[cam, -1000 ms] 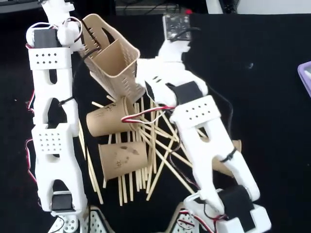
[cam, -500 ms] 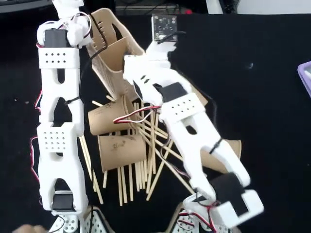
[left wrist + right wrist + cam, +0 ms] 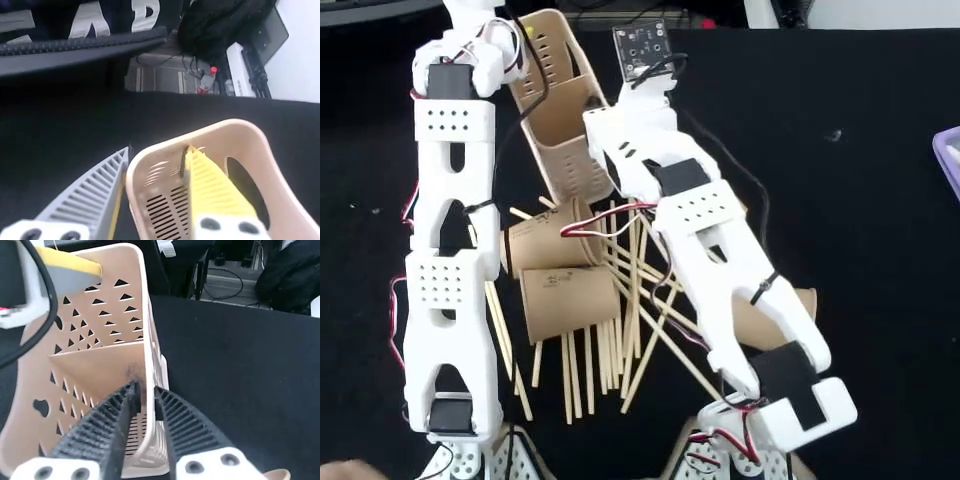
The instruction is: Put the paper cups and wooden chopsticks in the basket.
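Both at the basket (image 3: 563, 128): left claw (image 3: 156, 150) open across its rim, right claw (image 3: 145, 390) clamped across a side wall. Beside the basket, paper cups (image 3: 565, 300) atop scattered wooden chopsticks (image 3: 642, 335) on the desk (image 3: 850, 200).

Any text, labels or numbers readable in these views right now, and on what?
Dark marks on the upper paper cup: too blurred to read.
Dark print on the lower paper cup: too blurred to read.
Large white letters on a dark surface behind the table: cut off at the picture's edge, no whole word reads.
The basket: no print seen.
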`<state>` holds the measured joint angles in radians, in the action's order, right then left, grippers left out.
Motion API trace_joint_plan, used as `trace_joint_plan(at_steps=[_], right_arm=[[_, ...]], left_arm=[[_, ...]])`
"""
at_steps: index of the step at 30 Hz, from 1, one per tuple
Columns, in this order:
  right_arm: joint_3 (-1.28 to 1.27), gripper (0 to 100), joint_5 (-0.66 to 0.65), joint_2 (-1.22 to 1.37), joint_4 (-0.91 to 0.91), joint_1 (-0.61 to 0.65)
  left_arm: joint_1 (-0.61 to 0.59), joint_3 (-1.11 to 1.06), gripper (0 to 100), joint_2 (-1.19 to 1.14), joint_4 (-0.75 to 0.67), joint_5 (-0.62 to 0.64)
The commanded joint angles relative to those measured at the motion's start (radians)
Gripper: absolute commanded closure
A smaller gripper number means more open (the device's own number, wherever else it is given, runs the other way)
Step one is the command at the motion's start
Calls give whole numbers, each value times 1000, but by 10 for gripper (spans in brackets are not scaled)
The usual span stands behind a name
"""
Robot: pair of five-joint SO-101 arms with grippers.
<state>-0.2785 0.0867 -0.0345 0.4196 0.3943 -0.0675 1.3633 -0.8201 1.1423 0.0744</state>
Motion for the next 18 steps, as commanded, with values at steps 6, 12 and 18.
trace_joint_plan(at_steps=[6, 12, 18], right_arm=[[99, 988, -21, 76, -57, -5], [134, 988, -21, 128, -57, -3], [140, 988, -21, 142, -48, -2]], left_arm=[[-35, 306, 816, 94, 210, 5], [-64, 289, 813, 107, 414, 5], [-67, 298, 811, 31, 275, 5]])
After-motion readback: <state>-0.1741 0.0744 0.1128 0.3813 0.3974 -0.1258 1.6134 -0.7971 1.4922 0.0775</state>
